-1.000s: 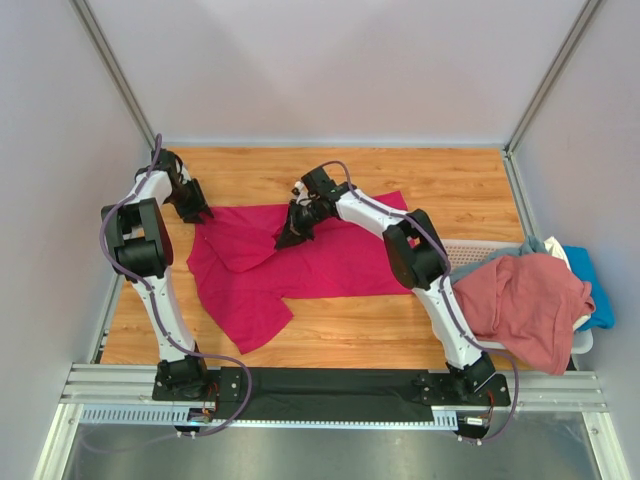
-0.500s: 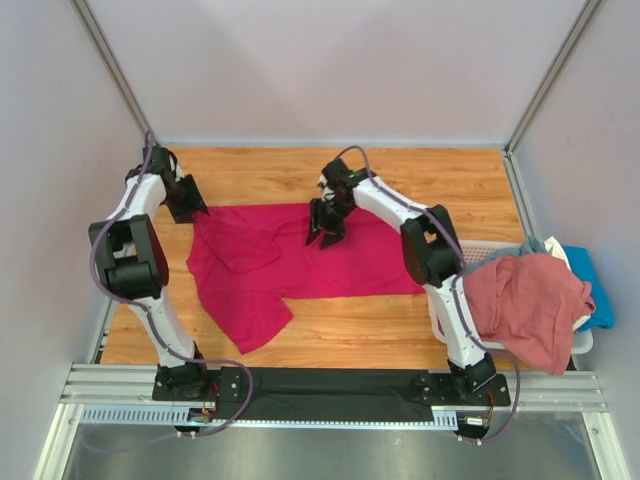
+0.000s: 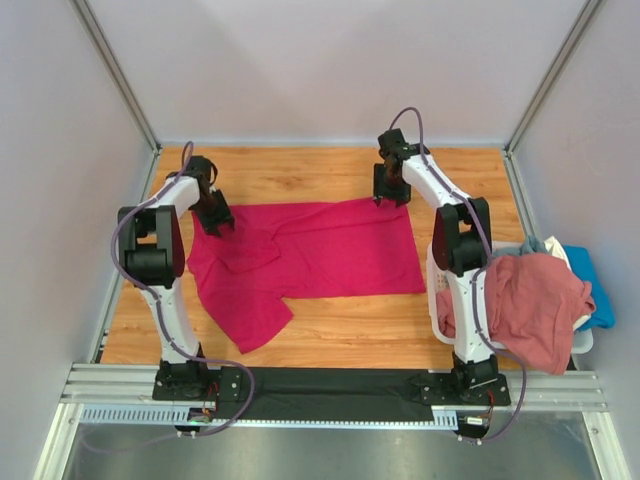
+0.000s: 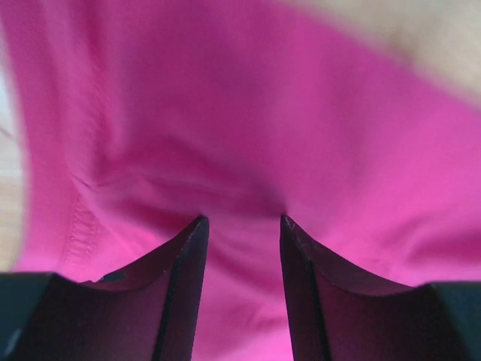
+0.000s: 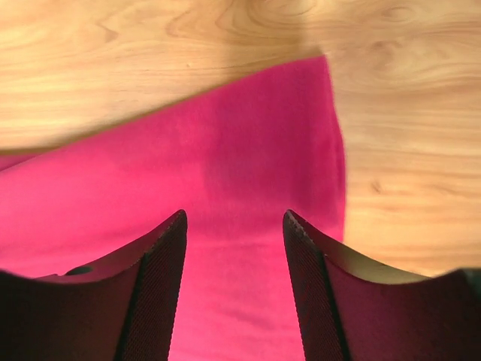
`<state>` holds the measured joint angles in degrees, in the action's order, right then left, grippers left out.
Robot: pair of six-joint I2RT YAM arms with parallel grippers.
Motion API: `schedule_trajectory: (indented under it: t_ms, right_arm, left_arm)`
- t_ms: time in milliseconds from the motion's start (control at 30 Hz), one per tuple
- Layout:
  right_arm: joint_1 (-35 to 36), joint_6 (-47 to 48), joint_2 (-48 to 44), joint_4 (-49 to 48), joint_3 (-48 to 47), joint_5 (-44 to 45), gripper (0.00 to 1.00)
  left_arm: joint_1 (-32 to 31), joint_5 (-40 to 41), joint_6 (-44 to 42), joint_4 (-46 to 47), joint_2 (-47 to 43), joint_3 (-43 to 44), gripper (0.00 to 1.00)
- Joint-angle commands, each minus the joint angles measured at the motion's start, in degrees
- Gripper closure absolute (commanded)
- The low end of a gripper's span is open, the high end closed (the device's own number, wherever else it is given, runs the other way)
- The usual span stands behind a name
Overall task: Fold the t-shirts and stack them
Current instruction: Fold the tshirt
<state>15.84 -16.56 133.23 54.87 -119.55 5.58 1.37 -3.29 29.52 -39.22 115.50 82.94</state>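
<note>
A magenta-red t-shirt [image 3: 330, 255] lies spread on the wooden table, one sleeve trailing toward the front left. My left gripper [image 3: 218, 225] is over its far left part. In the left wrist view the left gripper [image 4: 242, 219] is open, with the magenta-red t-shirt [image 4: 248, 120] filling the view and nothing pinched between the fingers. My right gripper [image 3: 388, 198] hovers at the shirt's far right corner. The right wrist view shows the right gripper [image 5: 234, 214] open above that corner of the magenta-red t-shirt [image 5: 248, 165].
A white lattice basket [image 3: 470, 247] stands at the right edge, beside the right arm. A dusty pink t-shirt [image 3: 530, 300] drapes over it, with a blue one [image 3: 597, 285] and a whitish one [image 3: 548, 246] behind. Grey walls enclose the table.
My right gripper opened, let go of the shirt near its middle and moved to the far right corner. My left gripper shifted right onto the shirt's far left part.
</note>
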Motion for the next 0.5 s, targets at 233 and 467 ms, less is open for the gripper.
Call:
schedule_trajectory:
  t_ms: [233,467]
  right_arm:
    - [-0.2,2.0,10.1,-4.5,-5.6,5.4,0.43]
    - [-1.9,4.7,19.2,-5.3,-19.7,4.9,0.41]
  left_arm:
    - [1.1,0.6,1.1,-10.6,16.9,23.8,0.50]
    - [2.7,-3.8,0.1,-12.6,27.3,41.6,0.49]
